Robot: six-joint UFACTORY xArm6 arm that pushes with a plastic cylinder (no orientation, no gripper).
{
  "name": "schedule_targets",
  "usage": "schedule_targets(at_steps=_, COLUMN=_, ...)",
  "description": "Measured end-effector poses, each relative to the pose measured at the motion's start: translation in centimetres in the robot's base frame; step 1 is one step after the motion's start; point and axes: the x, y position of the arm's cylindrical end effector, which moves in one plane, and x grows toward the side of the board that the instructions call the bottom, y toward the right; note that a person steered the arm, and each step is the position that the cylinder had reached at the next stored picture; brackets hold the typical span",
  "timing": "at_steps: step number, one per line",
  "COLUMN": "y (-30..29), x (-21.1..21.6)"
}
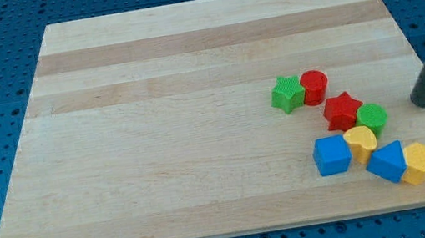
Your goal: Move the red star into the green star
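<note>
The red star (343, 110) lies on the wooden board (198, 138) in the view's right half, and I take it as my landmark. Up and to its left sits the green star (286, 94), apart from it, with the red cylinder (314, 87) touching the green star's right side and standing just above the red star's upper left. Touching the red star on its lower right is the green cylinder (373, 118). Just below the red star is a yellow heart-like block (360, 143), with the blue cube (332, 155) to that block's left. Farther down and right of the red star lie a blue block (387, 162), whose shape I cannot settle, and a yellow hexagonal block (418, 162) touching it. My tip (423, 103) rests well to the right of the red star, beyond the green cylinder and touching no block. I carry no jaws, only the dark rod.
</note>
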Motion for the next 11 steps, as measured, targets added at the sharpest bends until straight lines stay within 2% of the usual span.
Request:
schedule_targets(at_steps=1, y=-3.7, x=3.6)
schedule_targets(at_steps=3, y=-4.7, x=4.2)
schedule_targets(at_steps=4, y=-5.3, x=3.4)
schedule_targets(at_steps=9, y=-16.9, x=-3.5)
schedule_targets(at_steps=11, y=-15.6, x=-3.5)
